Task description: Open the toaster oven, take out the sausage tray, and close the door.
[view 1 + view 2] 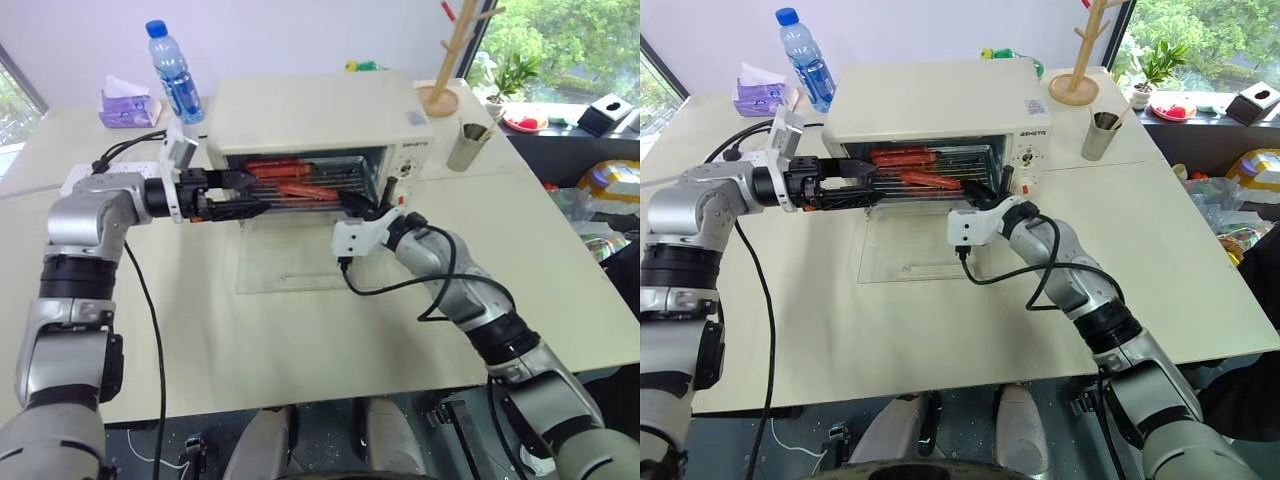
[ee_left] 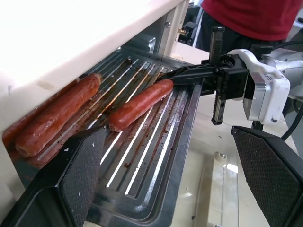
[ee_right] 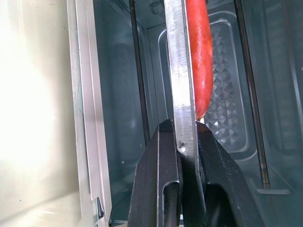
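The cream-white toaster oven point(image 1: 320, 115) stands at the back of the table with its glass door point(image 1: 290, 262) folded down flat in front of it. The silver sausage tray point(image 2: 156, 161) sits in the oven's mouth, with reddish-brown sausages point(image 2: 139, 104) on its ribbed metal bottom. My right gripper point(image 3: 184, 146) is shut on the tray's thin metal rim point(image 3: 177, 71) at the right end. At the tray's left end my left gripper point(image 1: 250, 195) is open. One finger point(image 2: 80, 175) lies over the tray and the other is out above the door.
A water bottle point(image 1: 175, 75) and a tissue pack point(image 1: 128, 105) stand left of the oven. A wooden rack point(image 1: 445, 60) and a metal cup point(image 1: 468, 145) are to its right. A white power strip point(image 1: 105, 172) lies by my left arm. A person in red point(image 2: 255, 19) stands beyond the table.
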You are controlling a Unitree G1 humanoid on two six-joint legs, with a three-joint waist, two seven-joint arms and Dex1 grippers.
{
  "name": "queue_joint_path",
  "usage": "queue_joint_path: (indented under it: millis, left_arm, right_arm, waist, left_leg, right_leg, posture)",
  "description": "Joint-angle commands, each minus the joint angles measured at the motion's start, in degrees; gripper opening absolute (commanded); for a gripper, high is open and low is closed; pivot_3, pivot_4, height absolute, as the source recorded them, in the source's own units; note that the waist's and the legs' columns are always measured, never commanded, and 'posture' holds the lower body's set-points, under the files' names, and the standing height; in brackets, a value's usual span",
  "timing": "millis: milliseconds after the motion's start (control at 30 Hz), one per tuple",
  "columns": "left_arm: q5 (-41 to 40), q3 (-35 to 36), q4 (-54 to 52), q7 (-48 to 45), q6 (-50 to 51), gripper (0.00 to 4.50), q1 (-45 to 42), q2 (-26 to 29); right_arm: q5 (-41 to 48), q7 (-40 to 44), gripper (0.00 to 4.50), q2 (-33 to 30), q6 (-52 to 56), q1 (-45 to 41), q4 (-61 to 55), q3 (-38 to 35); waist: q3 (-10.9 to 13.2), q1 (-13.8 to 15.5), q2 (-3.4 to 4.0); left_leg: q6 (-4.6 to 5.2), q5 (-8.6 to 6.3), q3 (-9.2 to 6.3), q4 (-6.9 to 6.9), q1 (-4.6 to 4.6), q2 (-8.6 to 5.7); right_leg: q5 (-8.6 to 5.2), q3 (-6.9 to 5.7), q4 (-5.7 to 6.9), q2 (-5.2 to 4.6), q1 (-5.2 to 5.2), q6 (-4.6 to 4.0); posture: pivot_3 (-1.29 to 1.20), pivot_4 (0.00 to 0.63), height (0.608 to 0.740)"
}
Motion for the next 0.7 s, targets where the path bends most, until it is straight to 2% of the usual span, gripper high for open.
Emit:
queue_joint_path:
  millis: [33,200,700]
  left_arm:
    - [0.7,2.1,1.2,0.7,-1.4,4.5,-2.7,1.6]
    - [0.4,2.0,2.1,-0.4,-0.5,4.5,-3.6,1.9]
    - [-1.2,3.1,3.7,-1.9,2.3,4.5,-4.9,2.1]
  right_arm:
    - [-0.2,0.2,0.02,-2.0,-0.9,2.3,-0.7,-0.9]
    - [-0.1,-0.6,0.02,-3.7,-2.4,4.6,-2.9,-1.9]
    - [2.4,-1.4,0.02,-10.2,-10.3,12.3,-10.5,-6.4]
  waist:
    - [0.0,0.2,0.0]
    - [0.0,1.3,0.0]
    - [0.0,1.3,-0.05]
  left_leg:
    - [0.0,0.0,0.0,0.0,0.0,0.0]
    - [0.0,0.0,0.0,0.01,0.0,-0.01]
    - [0.01,0.0,-0.04,0.02,-0.03,-0.04]
  right_leg:
    - [0.0,0.0,0.0,0.0,0.0,0.0]
    - [0.0,0.0,0.0,0.0,0.01,0.0]
    - [0.0,0.01,-0.05,0.02,0.08,0.01]
  posture:
    - [0.0,0.15,0.739]
    - [0.0,0.15,0.739]
    - [0.0,0.15,0.739]
